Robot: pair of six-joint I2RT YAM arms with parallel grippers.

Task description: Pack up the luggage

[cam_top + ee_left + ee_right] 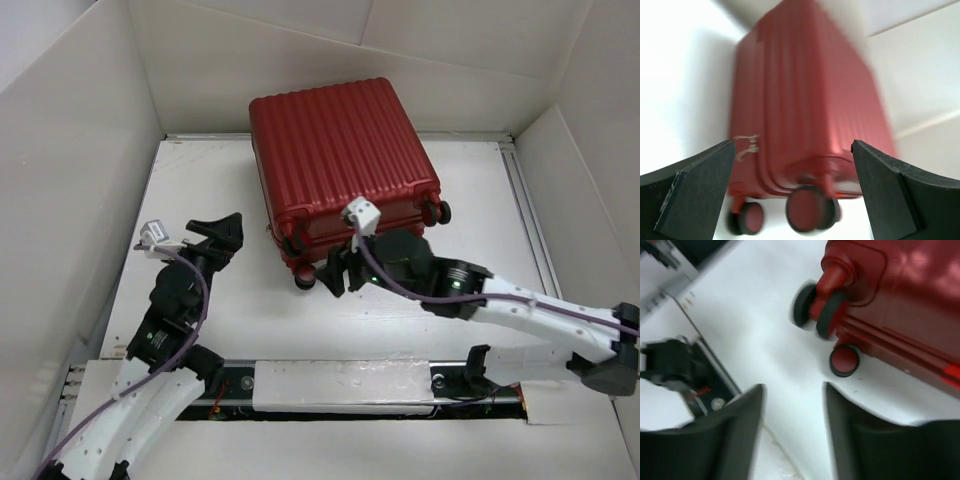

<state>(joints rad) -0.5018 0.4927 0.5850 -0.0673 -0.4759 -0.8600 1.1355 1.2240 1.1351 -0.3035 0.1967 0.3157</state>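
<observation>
Your luggage (340,150) lies shut on the table's (500,210) far middle. Your left gripper (225,238) gapes wide, empty, over the table's left side; your right gripper (335,275), part-spread and empty, hovers mid-table.

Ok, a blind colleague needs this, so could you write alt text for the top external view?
A closed dark-red ribbed suitcase lies on a white table, wheels at its near end. The right gripper sits beside those wheels; the left gripper, jaws open, points at it from the left, holding nothing.

L claw (793,145) spread wide, empty | R claw (794,387) half-spread, empty
</observation>
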